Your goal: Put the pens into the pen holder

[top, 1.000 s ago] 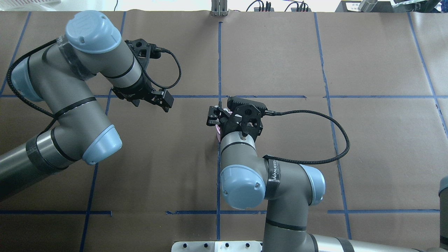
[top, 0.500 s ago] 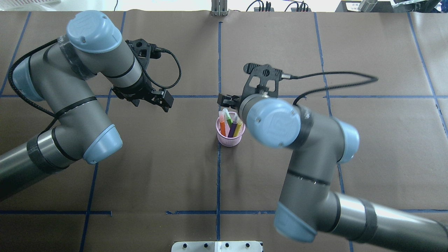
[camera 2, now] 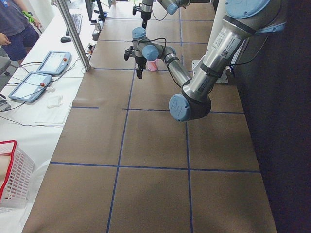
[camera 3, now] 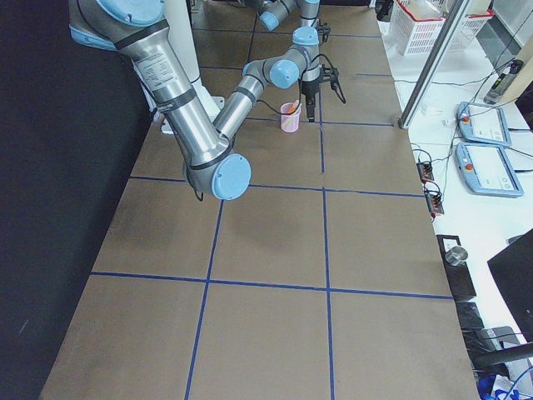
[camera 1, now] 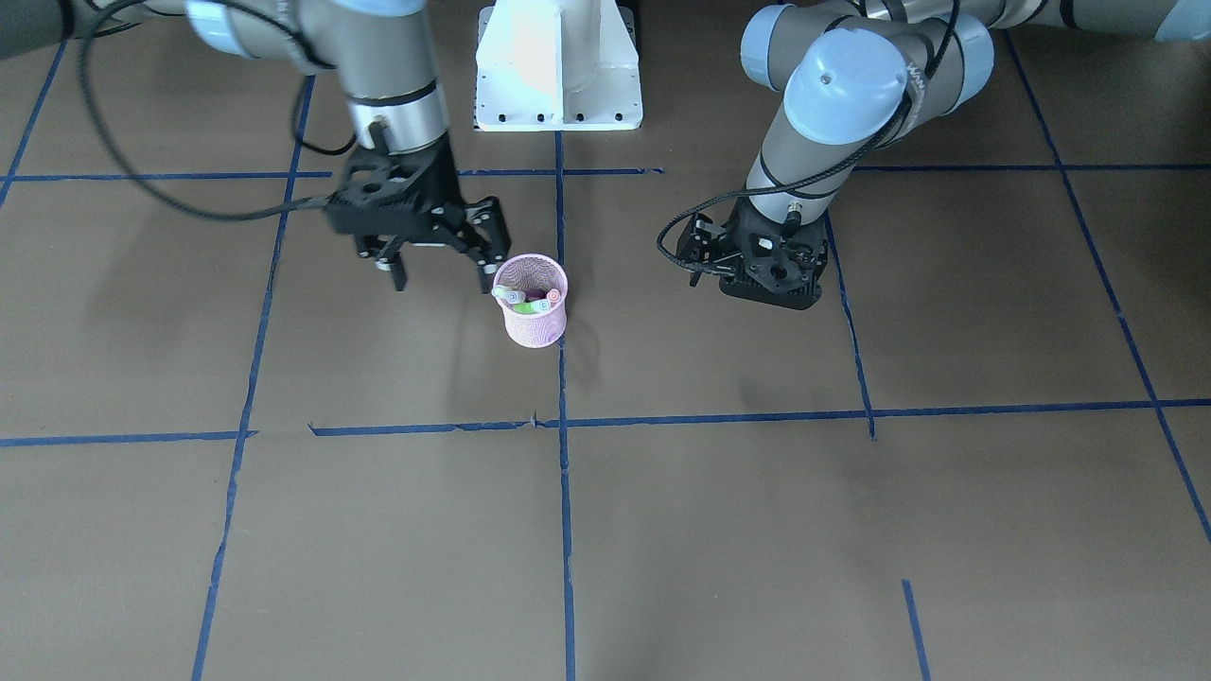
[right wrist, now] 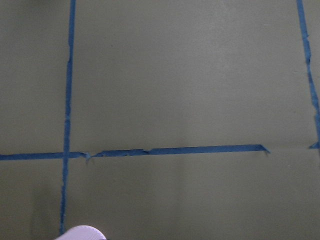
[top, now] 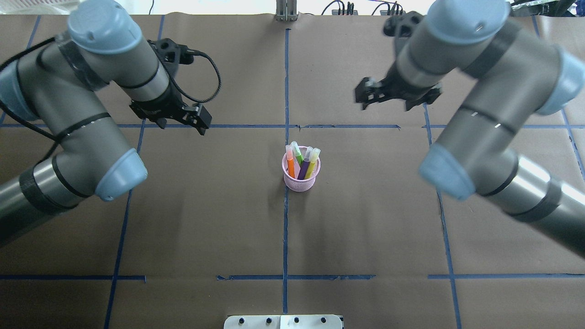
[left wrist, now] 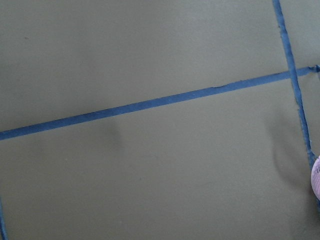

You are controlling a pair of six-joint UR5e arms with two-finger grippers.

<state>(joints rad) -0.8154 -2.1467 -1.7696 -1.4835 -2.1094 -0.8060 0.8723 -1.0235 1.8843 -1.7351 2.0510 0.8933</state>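
— Where do we place the pen holder [top: 299, 183]?

— We see it upright on the brown surface [top: 205, 219], between the two sets of jaws and gripped by neither. Four pens stand in it, pale caps up: the orange pen [top: 290, 168], the green pen [top: 298, 158], the purple pen [top: 304, 171] and the yellow pen [top: 311, 170].

— And the right gripper [camera 1: 443, 274]?

— From the front we see its jaws spread wide with nothing between them, hanging just beside the holder's rim. Overhead the same jaws are smeared by blur and seem farther off, so we will not fix the gap.

— The left gripper [top: 201, 122]?

— It hangs over the surface well apart from the holder, on the far side of it from the right jaws. Its jaws are fully parted; we see nothing in them.

— The wrist views?

— Each shows us only bare surface, blue tape lines [left wrist: 150, 102] and a sliver of the pink holder at the frame's edge.
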